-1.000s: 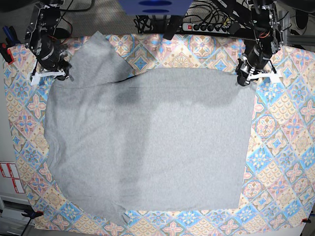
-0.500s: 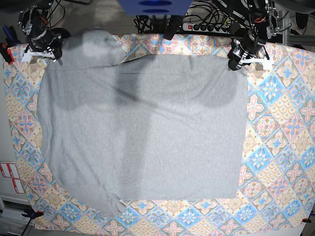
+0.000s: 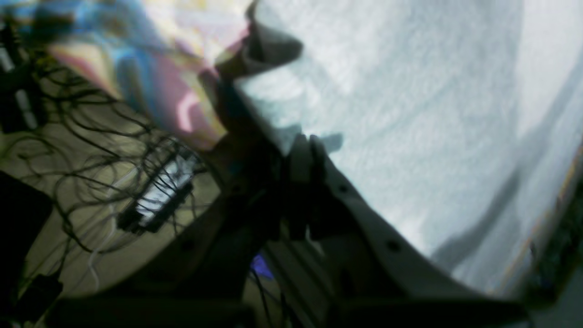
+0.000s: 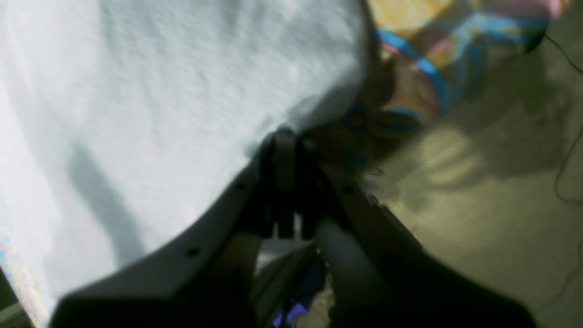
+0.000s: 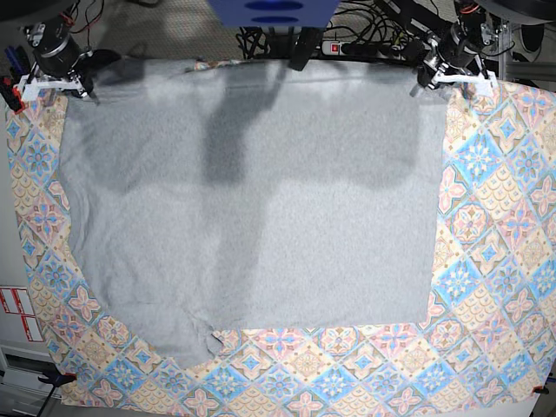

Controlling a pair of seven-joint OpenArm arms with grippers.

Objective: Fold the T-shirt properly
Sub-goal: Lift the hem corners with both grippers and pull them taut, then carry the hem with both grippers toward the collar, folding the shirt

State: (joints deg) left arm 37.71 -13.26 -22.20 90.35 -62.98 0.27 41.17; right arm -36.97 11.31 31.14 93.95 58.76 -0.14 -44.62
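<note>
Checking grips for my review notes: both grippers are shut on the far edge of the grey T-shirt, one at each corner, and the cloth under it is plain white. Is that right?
Not quite. The tablecloth is not plain white: the base view shows pastel floral tiles in blue, pink and yellow. The rest stands: the left gripper and right gripper are shut on the far corners of the T-shirt.

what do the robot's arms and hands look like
Both arms are black, with exposed wiring near the wrists. The left hand and right hand each have a white crossbar in the base view. Up close, the fingers are dark and slim on dark brackets with small holes.
</note>
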